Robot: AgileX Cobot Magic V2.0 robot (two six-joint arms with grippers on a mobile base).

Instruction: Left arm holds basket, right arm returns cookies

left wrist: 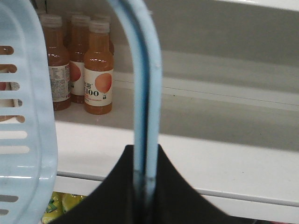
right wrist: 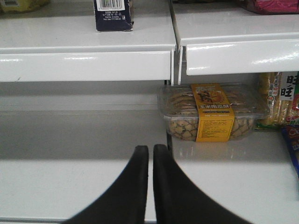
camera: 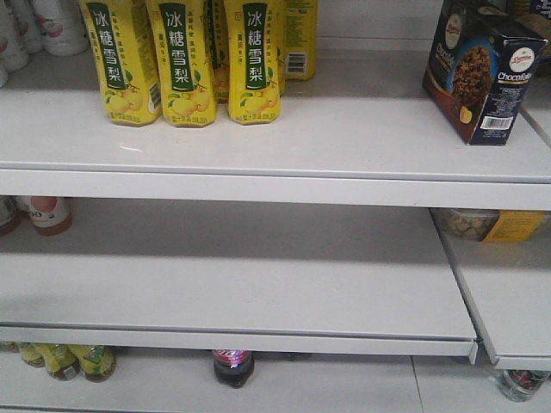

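Reading "Chocofello" on cookies (camera: 482, 73), upper shelf (camera: 344, 138).

1. White metal shelving (camera: 258, 138) fills the exterior front view, with three tiers one above another.
2. Yellow pear-drink bottles (camera: 185, 60) stand at the upper left of the top tier.
3. A dark bottle (camera: 233, 366) sits on the lowest tier at bottom centre.
4. In the left wrist view, orange juice bottles (left wrist: 98, 70) stand at upper left on a white shelf.
5. In the right wrist view, a clear snack tub with a yellow label (right wrist: 212, 112) sits right of centre under the upper shelf.
6. Soft glare streaks the shelf edges.
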